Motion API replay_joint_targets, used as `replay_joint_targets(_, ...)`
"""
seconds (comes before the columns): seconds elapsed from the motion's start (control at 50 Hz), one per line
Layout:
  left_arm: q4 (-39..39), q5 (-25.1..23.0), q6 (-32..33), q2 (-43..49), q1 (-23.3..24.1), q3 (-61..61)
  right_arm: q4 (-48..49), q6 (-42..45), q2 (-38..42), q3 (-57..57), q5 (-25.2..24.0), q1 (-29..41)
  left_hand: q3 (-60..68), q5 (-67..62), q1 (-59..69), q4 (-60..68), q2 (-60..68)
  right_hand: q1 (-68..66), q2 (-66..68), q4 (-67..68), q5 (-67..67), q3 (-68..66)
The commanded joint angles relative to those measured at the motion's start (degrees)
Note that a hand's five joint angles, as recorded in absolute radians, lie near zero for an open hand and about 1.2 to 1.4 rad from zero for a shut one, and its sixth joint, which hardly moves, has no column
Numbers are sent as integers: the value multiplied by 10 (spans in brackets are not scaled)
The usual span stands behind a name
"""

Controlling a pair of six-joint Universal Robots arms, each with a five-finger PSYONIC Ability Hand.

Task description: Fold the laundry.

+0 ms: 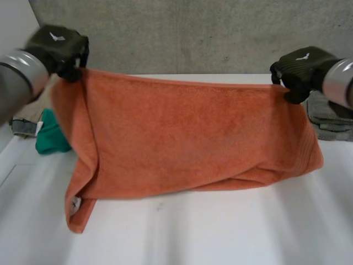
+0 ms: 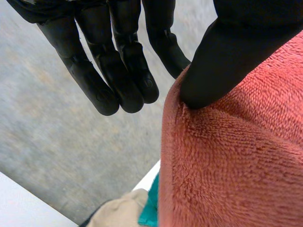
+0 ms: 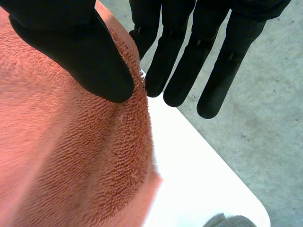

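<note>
The orange towel hangs stretched between both hands above the white table. Its top edge runs nearly level from hand to hand, and its lower part rests bunched on the table.

Left hand: holds one top corner. The thumb presses the towel against the nearest finger. The other fingers are straight, close together and clear of the towel.

Right hand: holds the other top corner. The thumb lies on the towel's face and pinches it against the nearest finger. The other fingers are straight, side by side and free.

A green cloth and a beige cloth lie on the table under the left arm. A grey cloth lies under the right hand. A concrete wall stands behind the table.
</note>
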State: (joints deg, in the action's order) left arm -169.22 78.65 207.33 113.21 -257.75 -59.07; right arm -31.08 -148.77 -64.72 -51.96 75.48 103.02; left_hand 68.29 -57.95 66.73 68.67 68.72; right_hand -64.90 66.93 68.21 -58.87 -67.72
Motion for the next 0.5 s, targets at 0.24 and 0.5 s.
replay_joint_targets(0.24, -302, 39, -110, 46, 5, 238, 449, -190, 55, 187, 123, 12, 117, -120, 133, 113, 113, -151, 131, 118, -111, -123)
replay_joint_targets(0.5, -295, 32, -153, -47, -5, 56, 337, -186, -15, 103, 24, 1, 117, -120, 133, 113, 113, -151, 131, 118, -111, -123)
